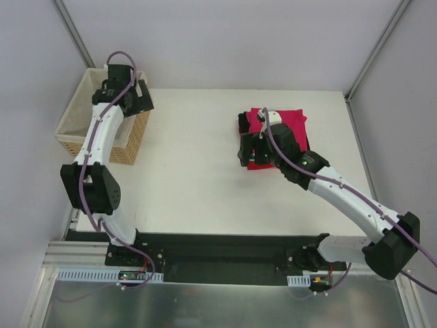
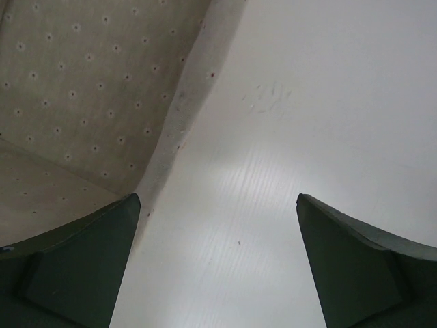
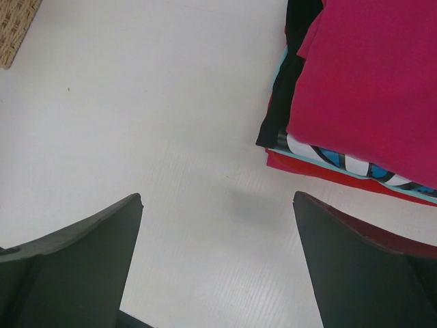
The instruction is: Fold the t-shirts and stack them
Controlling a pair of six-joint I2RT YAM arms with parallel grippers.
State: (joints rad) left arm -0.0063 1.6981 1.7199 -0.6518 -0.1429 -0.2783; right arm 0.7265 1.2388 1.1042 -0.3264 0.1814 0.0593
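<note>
A: What's on the left?
B: The left tool [image 2: 218, 205] hangs spread wide, holding nothing, at the rim of the wicker basket [image 1: 74, 133].
A: And further right?
B: The t-shirts [image 3: 369, 82] lie folded in 1 stack on the tabletop [image 1: 198, 171], a crimson-pink one on top; the right tool [image 3: 218, 201], wide and empty too, hovers just beside that stack.

The overhead view looks steeply down from above the near edge onto the whole counter [image 1: 198, 178]. Each wrist view looks down from close above it: the left shares the basket [image 2: 68, 82] at upper left, the right the t-shirts [image 3: 369, 82] at upper right.
</note>
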